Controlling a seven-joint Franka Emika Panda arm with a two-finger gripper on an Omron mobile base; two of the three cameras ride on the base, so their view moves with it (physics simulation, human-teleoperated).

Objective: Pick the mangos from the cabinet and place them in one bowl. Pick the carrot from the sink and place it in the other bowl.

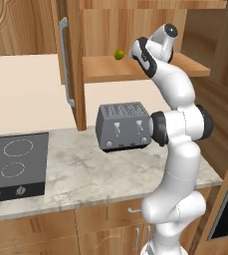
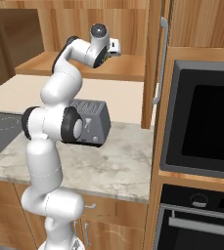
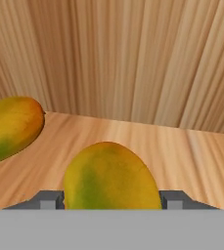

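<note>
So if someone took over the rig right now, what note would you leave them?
Gripper: inside the cabinet, a finger on each side of the near mango, closing; grip not confirmed, mango on the shelf.
Second mango: on the shelf, to the side, apart from the first.
Toaster on the counter below.
Done: nothing placed, as far as visible.
Left: both mangos to one bowl, carrot from the sink to the other.
</note>
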